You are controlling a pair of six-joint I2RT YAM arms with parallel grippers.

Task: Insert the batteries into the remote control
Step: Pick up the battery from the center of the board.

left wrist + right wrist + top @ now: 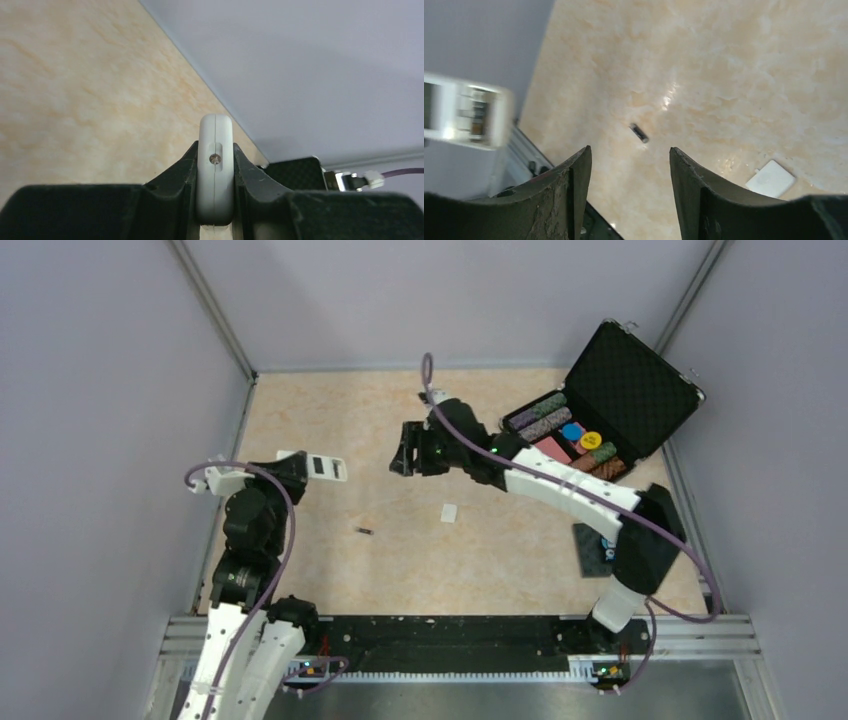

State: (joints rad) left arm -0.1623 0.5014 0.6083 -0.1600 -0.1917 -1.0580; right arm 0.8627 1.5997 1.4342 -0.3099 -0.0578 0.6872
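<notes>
Top external view: the left end effector [292, 466] pinches the one remote control [322, 467] above the left side of the counter [480, 560]. One battery [365, 531] lies on the counter, with one white cover piece [449, 512] well to its right. The right end effector [403, 452] hangs spread and empty.

probably a robotics lab cell: 3 plain grey walls [90, 390], aluminium framing [215, 310], a beige tabletop [330, 420].
</notes>
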